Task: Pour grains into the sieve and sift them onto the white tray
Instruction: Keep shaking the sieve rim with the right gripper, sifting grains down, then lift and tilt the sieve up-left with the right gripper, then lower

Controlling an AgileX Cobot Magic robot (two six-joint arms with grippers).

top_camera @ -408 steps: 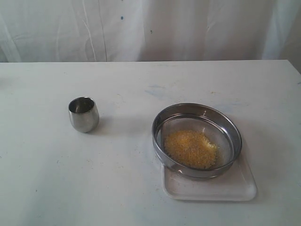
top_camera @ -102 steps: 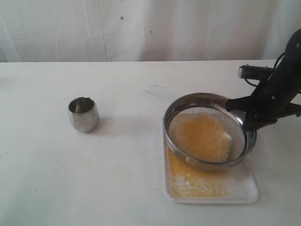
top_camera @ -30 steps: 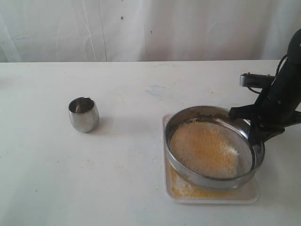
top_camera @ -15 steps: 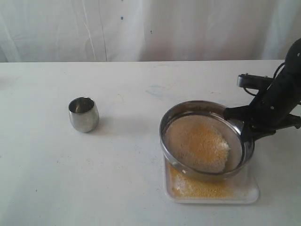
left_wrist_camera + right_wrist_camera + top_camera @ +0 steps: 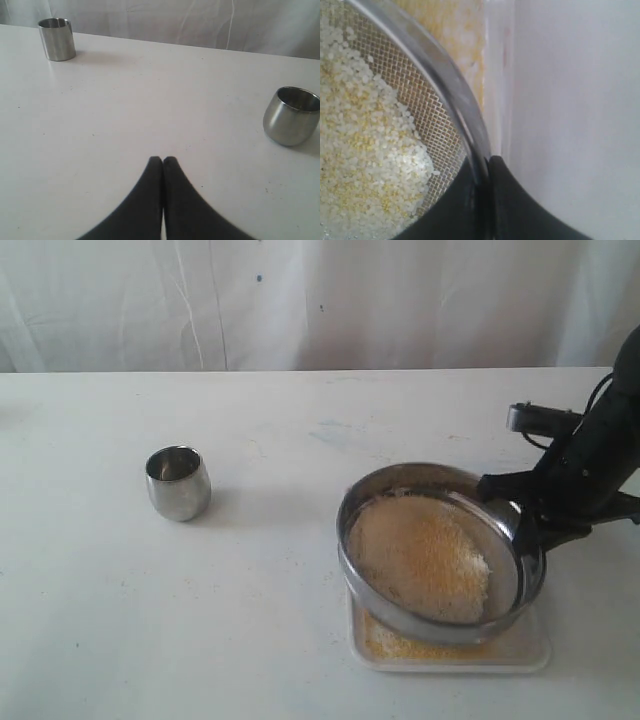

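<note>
The round steel sieve [image 5: 440,550] hangs tilted just above the white tray [image 5: 530,648], with my right gripper [image 5: 527,515] shut on its right rim. Whitish and yellow grains [image 5: 420,558] lie on its mesh. In the right wrist view the black fingers [image 5: 510,200] clamp the sieve's rim [image 5: 452,107], one inside and one outside, with grains [image 5: 365,145] on the mesh. Fine yellow granules [image 5: 400,644] lie on the tray below. My left gripper [image 5: 163,160] is shut on nothing over bare table, out of the exterior view.
A small rounded steel cup [image 5: 178,482] stands on the table to the left, also seen as the rounded cup [image 5: 291,115] in the left wrist view. A straight-sided steel cup [image 5: 57,38] stands farther off. A white curtain [image 5: 320,300] backs the table.
The sieve, held by my right gripper, keeps shifting over the tray, and has dropped slightly and moved toward the front since half a second ago. Yellow granules have gathered on the tray.
</note>
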